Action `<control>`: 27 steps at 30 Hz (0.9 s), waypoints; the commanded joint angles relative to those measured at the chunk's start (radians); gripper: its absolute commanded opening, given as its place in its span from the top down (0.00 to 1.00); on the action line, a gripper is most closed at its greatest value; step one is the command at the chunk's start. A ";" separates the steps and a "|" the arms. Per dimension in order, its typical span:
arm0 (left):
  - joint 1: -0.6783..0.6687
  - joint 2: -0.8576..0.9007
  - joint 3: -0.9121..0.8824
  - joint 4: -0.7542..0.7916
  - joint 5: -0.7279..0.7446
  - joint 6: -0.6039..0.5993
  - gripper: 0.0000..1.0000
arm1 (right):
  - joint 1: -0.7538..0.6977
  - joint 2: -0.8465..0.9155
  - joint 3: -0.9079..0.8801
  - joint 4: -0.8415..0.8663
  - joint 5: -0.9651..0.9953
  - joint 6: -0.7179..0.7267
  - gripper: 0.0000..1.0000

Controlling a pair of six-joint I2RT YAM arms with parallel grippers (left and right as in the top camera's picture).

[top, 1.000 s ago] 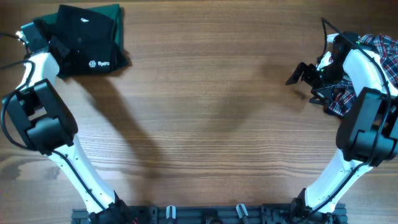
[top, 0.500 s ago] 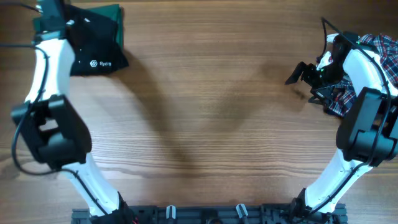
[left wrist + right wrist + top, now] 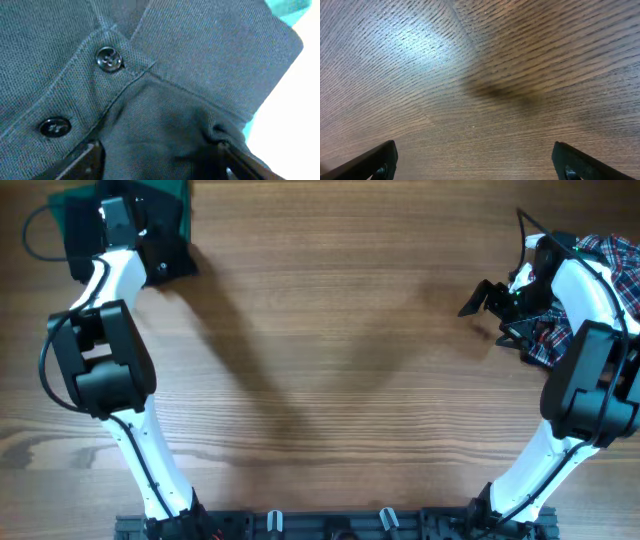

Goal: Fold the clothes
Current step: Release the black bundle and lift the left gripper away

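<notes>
Polo shirt (image 3: 168, 258): black, at the table's far left corner, lying on the green garment (image 3: 168, 194). Only a dark patch shows beside the left arm (image 3: 118, 270). The white logo seen half a second ago is now covered.
Placket (image 3: 75, 95): fills the left wrist view with two buttons (image 3: 108, 58) and the collar (image 3: 215, 50).
Left gripper (image 3: 160, 162): jaws apart, fingers either side of bunched black fabric. It has swung further in over the shirt than a second ago.
Right gripper (image 3: 478, 298): jaws apart above bare wood, holding nothing, unmoved across the frames.
Plaid shirt (image 3: 612, 255): at the right edge beneath the right arm, unchanged.
Table (image 3: 340, 350): wood grain.
</notes>
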 commanded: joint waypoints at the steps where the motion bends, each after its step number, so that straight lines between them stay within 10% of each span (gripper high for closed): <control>1: 0.011 0.002 -0.018 0.000 -0.032 0.006 0.27 | 0.000 0.020 0.017 -0.005 -0.021 0.002 0.00; 12: -0.034 -0.199 -0.018 -0.282 -0.025 -0.018 0.31 | 0.000 0.020 0.017 0.007 -0.021 0.005 0.00; 27: -0.013 -0.036 -0.018 -0.263 0.006 -0.048 0.70 | 0.000 0.020 0.017 0.005 -0.021 0.004 0.00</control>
